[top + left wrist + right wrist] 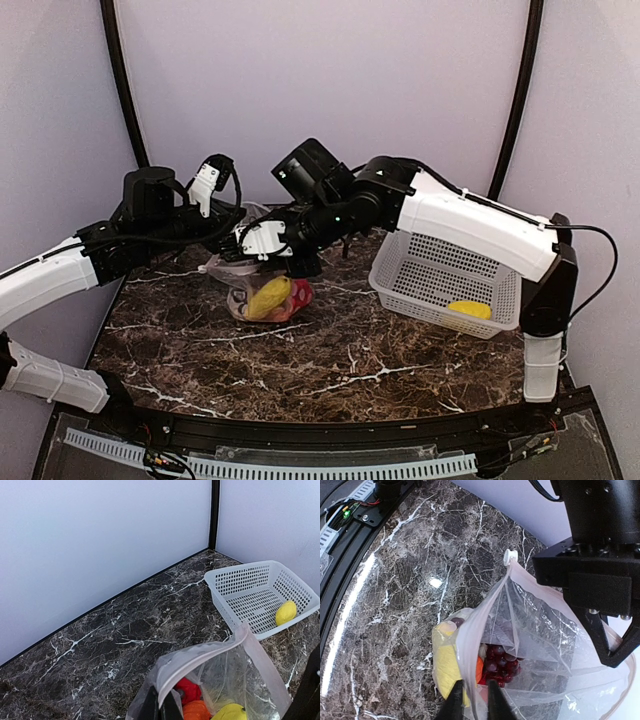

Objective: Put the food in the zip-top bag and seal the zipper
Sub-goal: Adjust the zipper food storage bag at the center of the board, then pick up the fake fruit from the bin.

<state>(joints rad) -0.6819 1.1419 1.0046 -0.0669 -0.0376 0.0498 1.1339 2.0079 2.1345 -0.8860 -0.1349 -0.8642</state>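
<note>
We see the left end effector (161, 707) clamped shut on the zipper (200, 657) of the zip-top bag (262, 292), which stands mouth-up on the bench (330, 355), left of centre; the right end effector (472, 702) has its fingers slightly apart astride another part of the rim. Inside we make out a yellow piece (445, 662), dark grapes (497, 662), a red piece (189, 690) and an orange piece (196, 711); a second yellow piece (470, 309) lies in the white basket (425, 262), well apart on the right.
</note>
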